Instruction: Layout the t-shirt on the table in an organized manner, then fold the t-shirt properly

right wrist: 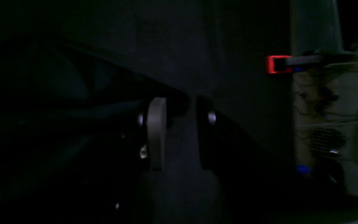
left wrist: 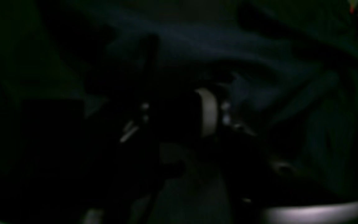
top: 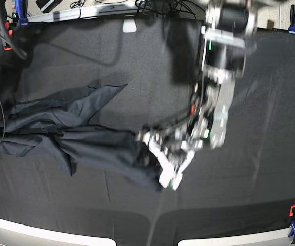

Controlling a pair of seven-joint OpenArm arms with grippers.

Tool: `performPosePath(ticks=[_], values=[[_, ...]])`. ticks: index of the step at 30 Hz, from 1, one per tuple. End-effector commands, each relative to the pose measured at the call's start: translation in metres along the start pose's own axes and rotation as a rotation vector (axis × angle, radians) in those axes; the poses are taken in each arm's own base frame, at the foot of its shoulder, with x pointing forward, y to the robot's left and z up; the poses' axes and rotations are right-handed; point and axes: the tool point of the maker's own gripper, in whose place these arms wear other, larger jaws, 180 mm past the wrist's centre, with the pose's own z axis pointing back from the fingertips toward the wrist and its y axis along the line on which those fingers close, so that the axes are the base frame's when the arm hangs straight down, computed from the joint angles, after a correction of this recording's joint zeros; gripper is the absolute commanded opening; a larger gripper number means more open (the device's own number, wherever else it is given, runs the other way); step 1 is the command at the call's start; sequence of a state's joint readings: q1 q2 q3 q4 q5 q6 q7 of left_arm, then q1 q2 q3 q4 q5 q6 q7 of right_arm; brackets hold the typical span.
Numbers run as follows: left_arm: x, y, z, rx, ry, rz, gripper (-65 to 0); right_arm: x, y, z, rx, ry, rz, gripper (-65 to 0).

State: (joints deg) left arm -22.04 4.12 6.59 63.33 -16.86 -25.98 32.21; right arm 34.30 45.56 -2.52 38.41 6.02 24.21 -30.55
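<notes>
Dark navy t-shirt (top: 80, 136) – crumpled, bunched – lies across the black table (top: 260, 154)

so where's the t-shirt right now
In the base view the t-shirt lies crumpled on the left half of the table, its right end at the left gripper.
</notes>
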Motion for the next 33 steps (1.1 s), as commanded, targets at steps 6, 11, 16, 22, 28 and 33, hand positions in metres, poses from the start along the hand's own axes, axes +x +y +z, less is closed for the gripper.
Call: performPosePath(ticks=[6,11,16,22,28,33], values=[[0.073,0.029,-0.022,0.095,-0.173,0.051,-65.0,0.019,-0.003,0.011,0.067,-0.043,-0.067,-48.7],[0.113,0.084,-0.022,0.344,-0.196,0.069,-65.0,0.011,0.002,0.012,0.090,0.001,-0.075,-48.7],[0.162,0.094,-0.012,0.380,-0.226,0.038,-65.0,0.007,0.005,0.012,0.106,0.022,-0.060,-48.7],[0.131,0.052,-0.029,0.154,-0.034,-0.076,-40.0,0.007,0.006,0.012,0.108,0.023,-0.059,-48.7],[0.051,0.067,-0.036,0.177,0.159,-0.066,-40.0,0.008,0.005,0.012,0.108,0.015,-0.060,-48.7],[0.026,0.052,-0.039,0.091,0.209,-0.027,-40.9,0.010,0.005,0.012,0.107,0.003,-0.061,-48.7]])
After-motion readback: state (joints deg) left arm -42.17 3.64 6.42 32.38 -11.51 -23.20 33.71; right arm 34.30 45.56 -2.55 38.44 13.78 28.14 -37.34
